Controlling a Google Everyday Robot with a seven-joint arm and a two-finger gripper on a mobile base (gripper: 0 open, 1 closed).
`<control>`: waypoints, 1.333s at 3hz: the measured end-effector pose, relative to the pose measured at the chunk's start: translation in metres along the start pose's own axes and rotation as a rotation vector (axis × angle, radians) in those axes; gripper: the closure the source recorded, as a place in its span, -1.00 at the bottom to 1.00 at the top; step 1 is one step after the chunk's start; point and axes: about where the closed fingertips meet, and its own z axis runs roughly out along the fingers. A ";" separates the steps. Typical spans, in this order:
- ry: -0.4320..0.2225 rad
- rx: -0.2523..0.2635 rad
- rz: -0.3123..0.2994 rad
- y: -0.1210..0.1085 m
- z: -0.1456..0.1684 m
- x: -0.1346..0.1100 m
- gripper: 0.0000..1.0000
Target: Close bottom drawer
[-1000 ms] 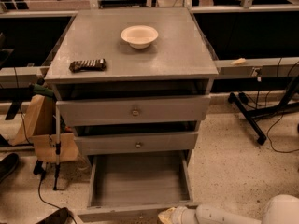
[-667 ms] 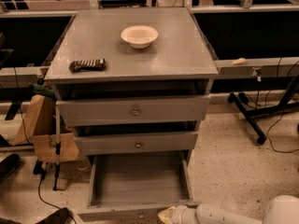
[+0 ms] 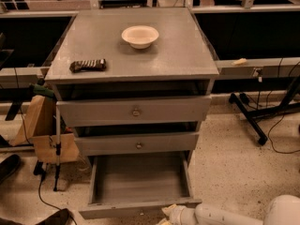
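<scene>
At the bottom centre of the frame, the bottom drawer (image 3: 140, 179) stands pulled well out of the cabinet (image 3: 187, 60), its shallow grey tray bare inside and its slim front edge close to the lower border. My gripper (image 3: 168, 213) sits just at that front edge, towards the drawer's right corner (whether it touches the front I cannot tell, but it is wide open). My white arm (image 3: 225, 215) runs from it along the bottom of the frame to the lower right corner.

Directly above the open tray is the middle drawer (image 3: 112, 144), with a small round knob in the centre of its front. Above that is the taller top drawer (image 3: 103, 111), also with a central knob and a dark gap over it.

On the cabinet's flat grey top, a pale bowl (image 3: 139, 35) stands upright near the back, in the upper centre of the frame. A dark wrapped bar (image 3: 87, 65) lies well apart from it, near the front left edge.

At the left of the cabinet, brown paper bags (image 3: 40, 121) lean beside it on the speckled floor (image 3: 234, 163). At the right, the black legs of a stand (image 3: 253, 118) spread over the floor, with cables trailing near them.
</scene>
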 end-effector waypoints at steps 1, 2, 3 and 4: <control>0.000 0.000 0.000 0.008 0.000 0.002 -1.00; -0.001 -0.001 -0.002 0.010 0.000 0.002 -0.97; -0.002 -0.001 -0.003 0.013 -0.002 0.004 -0.52; -0.002 -0.005 -0.017 0.007 0.002 -0.004 -0.06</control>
